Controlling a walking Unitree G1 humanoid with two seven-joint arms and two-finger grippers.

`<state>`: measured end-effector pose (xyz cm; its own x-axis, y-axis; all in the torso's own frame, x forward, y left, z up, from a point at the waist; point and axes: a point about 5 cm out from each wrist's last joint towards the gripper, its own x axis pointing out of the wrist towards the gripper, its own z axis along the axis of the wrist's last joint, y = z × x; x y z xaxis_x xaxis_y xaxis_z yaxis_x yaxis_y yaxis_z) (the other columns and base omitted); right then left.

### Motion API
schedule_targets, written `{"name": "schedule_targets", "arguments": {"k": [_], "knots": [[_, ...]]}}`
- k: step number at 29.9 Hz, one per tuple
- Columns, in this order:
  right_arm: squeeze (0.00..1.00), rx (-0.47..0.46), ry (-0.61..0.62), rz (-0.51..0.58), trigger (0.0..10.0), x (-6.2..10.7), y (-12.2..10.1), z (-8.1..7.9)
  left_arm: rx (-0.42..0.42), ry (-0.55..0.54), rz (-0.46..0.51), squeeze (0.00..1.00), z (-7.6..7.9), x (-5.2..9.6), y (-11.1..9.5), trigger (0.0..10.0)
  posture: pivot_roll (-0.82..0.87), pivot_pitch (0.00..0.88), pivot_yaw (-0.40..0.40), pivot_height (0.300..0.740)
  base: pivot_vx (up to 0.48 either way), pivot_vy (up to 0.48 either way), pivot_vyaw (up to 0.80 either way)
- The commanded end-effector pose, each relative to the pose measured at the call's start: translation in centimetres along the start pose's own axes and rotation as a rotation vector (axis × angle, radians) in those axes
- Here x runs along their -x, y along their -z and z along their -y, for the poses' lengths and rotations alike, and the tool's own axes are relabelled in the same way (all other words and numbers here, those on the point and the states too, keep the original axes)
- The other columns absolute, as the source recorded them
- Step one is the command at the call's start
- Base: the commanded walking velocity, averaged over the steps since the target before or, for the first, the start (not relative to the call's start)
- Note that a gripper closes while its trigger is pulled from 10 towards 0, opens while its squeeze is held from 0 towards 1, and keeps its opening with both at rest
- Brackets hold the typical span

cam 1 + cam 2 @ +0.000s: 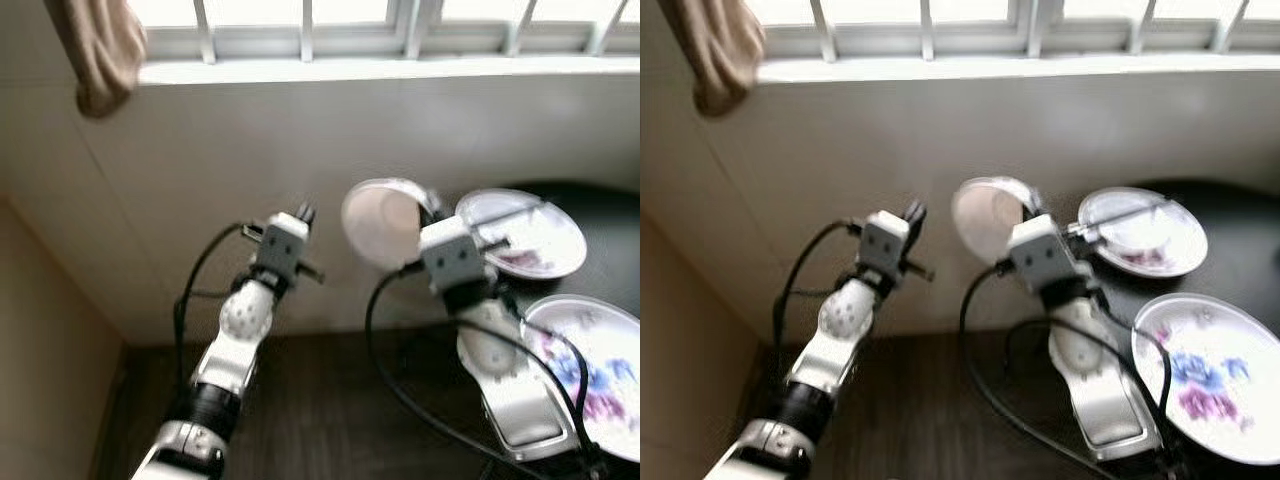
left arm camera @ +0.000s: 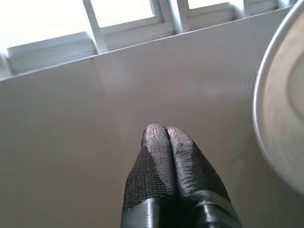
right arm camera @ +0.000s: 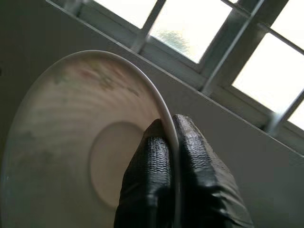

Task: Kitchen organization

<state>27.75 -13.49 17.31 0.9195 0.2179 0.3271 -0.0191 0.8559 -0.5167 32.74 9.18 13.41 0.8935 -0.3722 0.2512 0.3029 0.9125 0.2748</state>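
I've got the round white ceramic bowl [image 3: 71, 137] pinched by its rim in my right gripper [image 3: 171, 135], aloft before the wall, stiff, glazed, slippery, breakable, while my left gripper [image 2: 165, 135] idles, fingers pressed together, empty.

We see the right gripper's [image 3: 170, 142] fingertips hiding part of the held bowl's [image 3: 71, 142] rim in the wrist view's lower middle. The floral plate [image 1: 600, 375] is cut off at the frame's right edge, lower right. The hanging cloth [image 1: 100, 45] is cropped at the upper left
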Motion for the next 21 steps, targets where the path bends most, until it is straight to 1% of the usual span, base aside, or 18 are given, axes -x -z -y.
{"name": "schedule_targets", "arguments": {"k": [1, 13, 21], "knots": [[0.00, 0.009, -0.028, 0.007, 0.0, 0.11, -0.02, -0.49, -0.014, -0.005, -0.020, 0.00, -0.01, -0.11, 0.16, 10.0, 0.07, 0.000, -0.040, 0.740, 0.000, 0.000, 0.80], [0.00, 0.020, -0.048, 0.004, 0.0, 0.15, 0.29, -0.86, -0.055, -0.012, -0.038, 0.00, -0.45, 0.08, 0.51, 10.0, 0.08, 0.000, -0.041, 0.740, 0.000, 0.000, 0.80], [0.00, 0.024, -0.042, -0.001, 0.0, 0.08, 0.43, -0.72, -0.060, -0.013, -0.040, 0.00, -0.47, 0.08, 0.52, 10.0, 0.08, 0.000, -0.039, 0.740, 0.000, 0.000, 0.80]]}}
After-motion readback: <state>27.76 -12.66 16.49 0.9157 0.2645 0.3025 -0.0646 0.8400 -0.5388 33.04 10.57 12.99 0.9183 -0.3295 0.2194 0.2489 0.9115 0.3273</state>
